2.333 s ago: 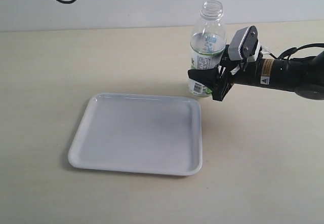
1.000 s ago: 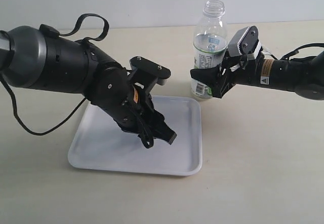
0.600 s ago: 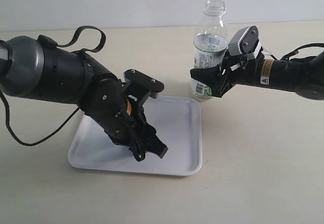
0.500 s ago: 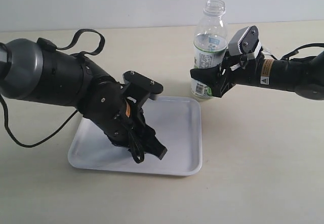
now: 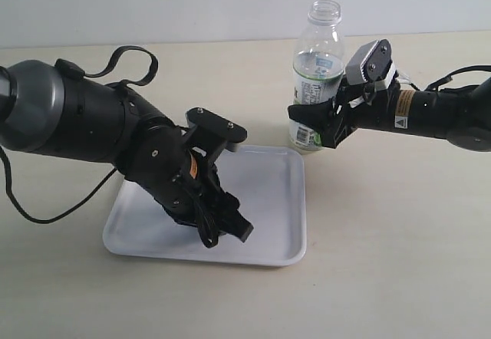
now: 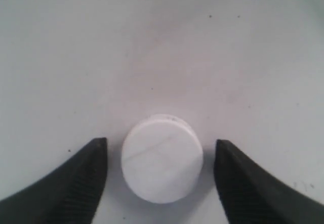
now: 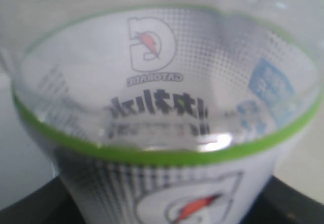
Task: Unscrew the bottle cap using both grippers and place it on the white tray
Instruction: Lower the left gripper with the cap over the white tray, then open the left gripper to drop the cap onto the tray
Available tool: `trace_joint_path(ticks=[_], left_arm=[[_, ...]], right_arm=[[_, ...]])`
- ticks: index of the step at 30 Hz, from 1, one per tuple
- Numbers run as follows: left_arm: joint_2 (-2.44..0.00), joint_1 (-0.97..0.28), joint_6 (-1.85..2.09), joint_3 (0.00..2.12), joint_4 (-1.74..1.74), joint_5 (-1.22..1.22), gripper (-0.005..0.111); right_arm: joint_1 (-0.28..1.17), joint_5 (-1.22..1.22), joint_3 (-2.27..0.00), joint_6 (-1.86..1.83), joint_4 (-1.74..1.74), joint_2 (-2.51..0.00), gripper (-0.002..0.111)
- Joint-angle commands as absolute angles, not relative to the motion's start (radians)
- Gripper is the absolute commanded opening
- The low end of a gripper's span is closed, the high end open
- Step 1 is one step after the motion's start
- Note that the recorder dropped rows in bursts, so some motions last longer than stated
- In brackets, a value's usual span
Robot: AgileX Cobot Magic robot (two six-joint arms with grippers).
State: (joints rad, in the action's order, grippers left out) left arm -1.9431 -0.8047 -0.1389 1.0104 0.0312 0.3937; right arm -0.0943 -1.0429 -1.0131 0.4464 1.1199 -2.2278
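Cap [image 6: 162, 158] is off and lies flat on the tray [image 5: 270, 193], between the left gripper's [image 5: 230, 233] spread jaws with a gap either side, while the right gripper [image 5: 307, 116] clamps the open-necked bottle [image 5: 316, 63]; task looks practically done, only backing away remains.

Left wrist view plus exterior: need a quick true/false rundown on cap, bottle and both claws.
1. The bottle cap lies on the white tray. True.
2. The left claw is clamped on the bottle cap. False: a gap shows between the cap and each finger.
3. The bottle stands upright with its neck open. True.
4. The right claw is empty. False: it grips the bottle at the label.
5. The bottle stands inside the white tray. False: it is off the tray, past its far right corner.
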Motion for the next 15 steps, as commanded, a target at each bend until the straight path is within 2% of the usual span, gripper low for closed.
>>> trace_joint_path(ticks=[1,5,7,11,15], left_arm=[[-1.929,-0.807,-0.133,1.006,0.050,0.392,0.077],[-1.906,-0.807,-0.128,1.006,0.072,0.392,0.077],[-1.882,-0.807,-0.128,1.006,0.072,0.390,0.077],[-1.826,-0.807,-0.128,1.006,0.072,0.386,0.075],[-1.770,-0.807,-0.128,0.983,0.072,0.361,0.063]], right_arm=[[-0.092,-1.078,-1.015,0.450,1.109,-2.215,0.000],[-0.092,-1.079,-1.015,0.450,1.109,-2.215,0.001],[-0.092,-1.087,-1.015,0.450,1.106,-2.215,0.005],[-0.092,-1.094,-1.015,0.450,1.097,-2.215,0.019],[-0.092,-1.094,-1.015,0.450,1.090,-2.215,0.038]])
